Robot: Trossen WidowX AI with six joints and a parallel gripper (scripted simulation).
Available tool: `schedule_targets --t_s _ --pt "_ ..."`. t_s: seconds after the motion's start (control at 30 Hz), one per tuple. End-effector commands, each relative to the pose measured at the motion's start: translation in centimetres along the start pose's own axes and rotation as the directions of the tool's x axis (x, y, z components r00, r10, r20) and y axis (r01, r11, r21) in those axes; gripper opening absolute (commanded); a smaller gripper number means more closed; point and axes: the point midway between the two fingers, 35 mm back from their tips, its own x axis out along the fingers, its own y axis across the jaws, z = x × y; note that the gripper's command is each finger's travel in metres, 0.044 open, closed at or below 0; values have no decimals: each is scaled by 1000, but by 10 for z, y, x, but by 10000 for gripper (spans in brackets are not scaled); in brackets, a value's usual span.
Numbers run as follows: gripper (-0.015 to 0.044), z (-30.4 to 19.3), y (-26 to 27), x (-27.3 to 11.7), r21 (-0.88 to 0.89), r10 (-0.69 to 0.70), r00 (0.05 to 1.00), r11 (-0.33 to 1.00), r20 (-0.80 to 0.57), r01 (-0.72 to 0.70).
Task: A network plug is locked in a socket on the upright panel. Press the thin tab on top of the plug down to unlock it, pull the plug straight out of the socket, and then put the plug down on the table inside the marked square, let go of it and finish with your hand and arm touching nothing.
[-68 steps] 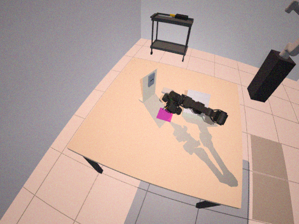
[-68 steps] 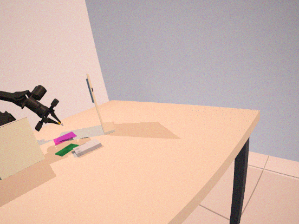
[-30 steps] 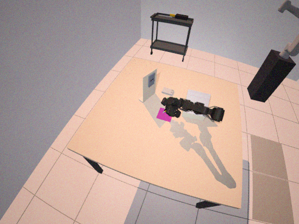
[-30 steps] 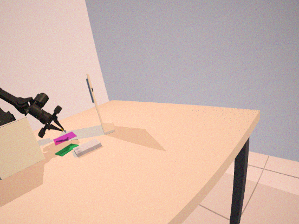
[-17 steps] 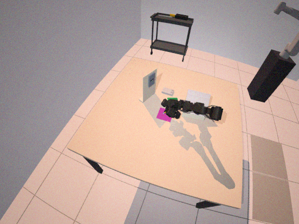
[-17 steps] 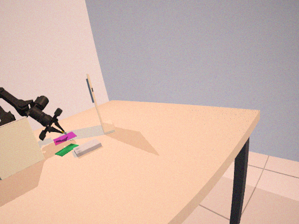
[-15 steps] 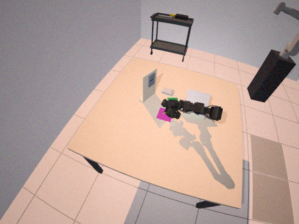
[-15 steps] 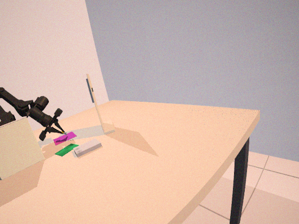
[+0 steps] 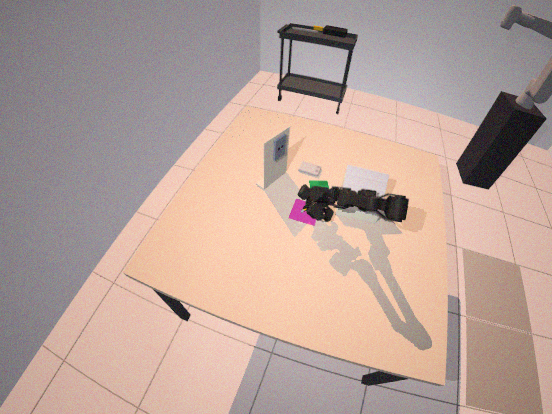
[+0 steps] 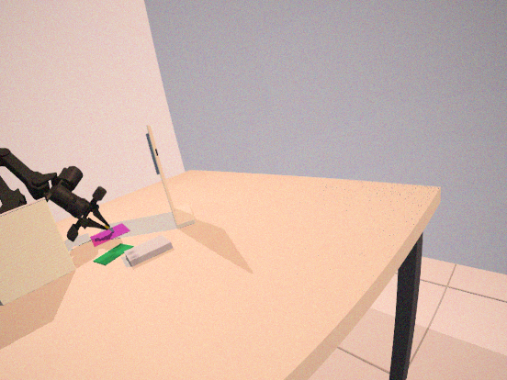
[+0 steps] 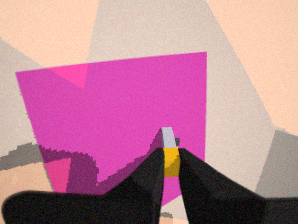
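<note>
One network plug (image 11: 171, 159), yellow body with pale tip, clamped between closed gripper (image 11: 171, 167) fingers, poised low over magenta marked square (image 11: 120, 115), within its right portion. Contact with table (image 10: 285, 257) apparently not made; view unclear. Upright panel (image 9: 276, 155) standing well apart. Green patch (image 10: 113, 254) and pale block (image 10: 148, 250) lying nearby.

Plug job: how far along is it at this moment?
Done: the plug is out of the panel and carried away from it. In hand: the gripper is shut on the plug, low over the magenta square; the wrist view shows it over the square's near right part. Left: set it down inside the square, open the fingers and lift the arm clear of everything.
</note>
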Motion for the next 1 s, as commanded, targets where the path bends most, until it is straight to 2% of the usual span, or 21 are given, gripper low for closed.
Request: schedule_targets --t_s 0.0,0.27,0.47,0.97 --pt "0 0 1 2 5 0 1000 1000 -4 0" --pt "0 1 1 1 0 0 1000 1000 0 0" --pt "156 1 1 1 0 0 1000 1000 0 0" --pt "156 0 0 -4 0 0 1000 1000 -1 0"
